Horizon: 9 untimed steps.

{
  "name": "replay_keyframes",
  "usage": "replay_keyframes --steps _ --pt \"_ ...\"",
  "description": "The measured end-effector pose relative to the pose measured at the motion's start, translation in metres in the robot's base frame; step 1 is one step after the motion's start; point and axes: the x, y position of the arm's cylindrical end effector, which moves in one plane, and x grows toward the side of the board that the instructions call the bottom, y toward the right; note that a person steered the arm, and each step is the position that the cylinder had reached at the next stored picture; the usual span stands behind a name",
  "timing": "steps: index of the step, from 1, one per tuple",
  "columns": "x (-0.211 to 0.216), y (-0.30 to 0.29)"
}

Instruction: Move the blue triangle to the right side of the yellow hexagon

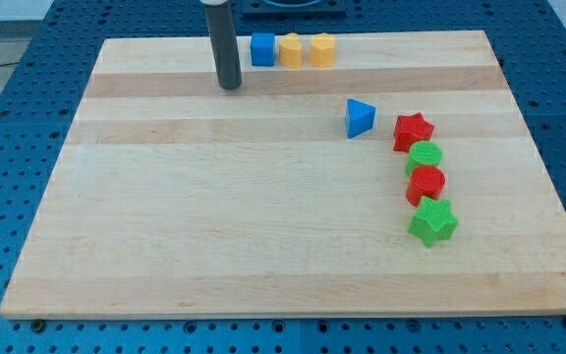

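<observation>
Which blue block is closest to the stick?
The blue cube at the view's top, just right of my tip. The blue triangle sits much farther right, near the red star.

The board [263, 197] filling most of the frame is pale wood in glued strips, smooth and matt, with faint grain. The blocks, such as the blue triangle [360, 118] right of centre and the yellow hexagon [322, 49] at the top, look like matt moulded plastic. The rod ending in my tip [230, 87], upper left, is dark with a dull sheen.
</observation>
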Motion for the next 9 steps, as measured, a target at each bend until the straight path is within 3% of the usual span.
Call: replay_keyframes --steps 1,3,6,9 --pt "0.042 0.023" --pt "0.093 0.129" --pt "0.074 0.205" --pt "0.019 0.201"
